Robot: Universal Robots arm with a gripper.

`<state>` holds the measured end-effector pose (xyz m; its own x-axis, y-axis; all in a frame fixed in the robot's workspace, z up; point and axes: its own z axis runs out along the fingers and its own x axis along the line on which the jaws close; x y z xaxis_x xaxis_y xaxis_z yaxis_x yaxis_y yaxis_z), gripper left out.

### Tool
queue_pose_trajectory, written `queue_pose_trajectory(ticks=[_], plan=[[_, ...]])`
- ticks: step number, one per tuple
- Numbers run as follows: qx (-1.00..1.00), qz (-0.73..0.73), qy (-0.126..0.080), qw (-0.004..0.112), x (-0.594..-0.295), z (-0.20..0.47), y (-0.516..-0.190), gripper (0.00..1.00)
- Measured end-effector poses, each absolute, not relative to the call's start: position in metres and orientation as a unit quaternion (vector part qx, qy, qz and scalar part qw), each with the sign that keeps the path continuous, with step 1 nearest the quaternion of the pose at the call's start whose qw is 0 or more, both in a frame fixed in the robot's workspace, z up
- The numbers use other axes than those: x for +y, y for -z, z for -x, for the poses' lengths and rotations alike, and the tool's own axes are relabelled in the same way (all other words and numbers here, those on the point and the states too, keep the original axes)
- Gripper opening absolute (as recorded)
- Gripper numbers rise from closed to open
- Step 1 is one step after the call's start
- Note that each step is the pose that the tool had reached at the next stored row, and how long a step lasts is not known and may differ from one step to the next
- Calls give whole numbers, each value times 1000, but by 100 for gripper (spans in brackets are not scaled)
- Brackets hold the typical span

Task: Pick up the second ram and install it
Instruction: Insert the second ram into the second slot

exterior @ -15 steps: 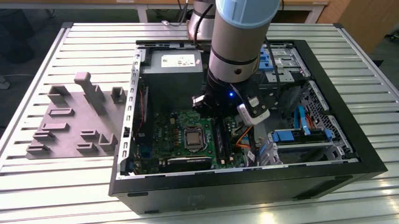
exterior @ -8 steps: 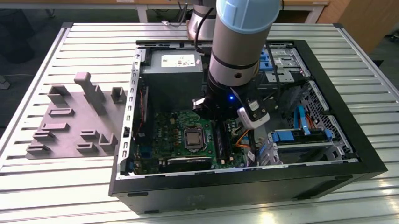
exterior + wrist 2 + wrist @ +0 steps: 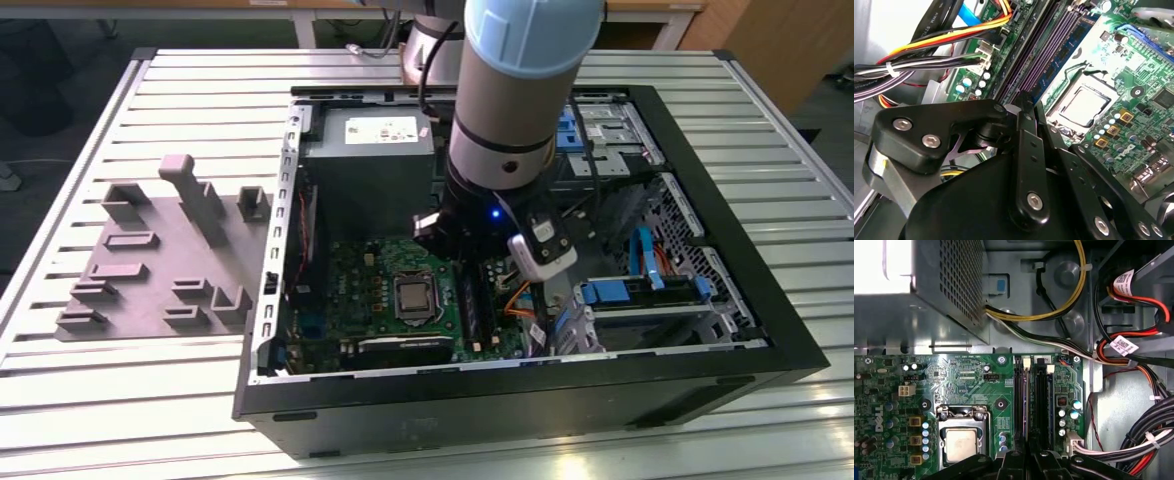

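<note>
While the arm reaches down into the open computer case (image 3: 747, 330), the claw (image 3: 1029, 460) sits low over the green board (image 3: 367, 275), right above the long memory slots (image 3: 1035, 400). In both wrist views its black fingers (image 3: 1026, 150) stand close together with only a thin gap between them; whether the second ram is pinched there I cannot tell, since the linkages hide the tips, and the stick itself cannot be made out.

Just beside the claw, on the board, lies the square processor (image 3: 960, 444) in its metal socket. On the claw's other side, bundled wires (image 3: 1149, 440) in black, white, red and yellow run along the case wall. Beyond the claw stands the grey power supply box (image 3: 367, 165).

Well apart from the claw, at the exterior view's left, a grey holder tray (image 3: 147, 255) with raised blocks lies on the table (image 3: 200, 70) of ribbed metal slats. Past the table, wooden furniture (image 3: 787, 40) and a dark floor show.
</note>
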<state>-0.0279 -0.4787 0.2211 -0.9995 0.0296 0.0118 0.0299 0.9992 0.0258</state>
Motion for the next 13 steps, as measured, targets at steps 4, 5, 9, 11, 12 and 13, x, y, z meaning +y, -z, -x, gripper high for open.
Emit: queue_pose_trajectory(ticks=[4, 5, 9, 11, 12, 13], plan=[[-1000, 15, 13, 6, -479, 28, -220, 14], [-1000, 15, 13, 6, -479, 27, -220, 14], [-1000, 15, 13, 6, -480, 27, -219, 14], [-1000, 15, 13, 6, -480, 27, -219, 14], [-1000, 15, 13, 6, -480, 27, -218, 14], [-1000, 15, 13, 6, -480, 27, -218, 14]])
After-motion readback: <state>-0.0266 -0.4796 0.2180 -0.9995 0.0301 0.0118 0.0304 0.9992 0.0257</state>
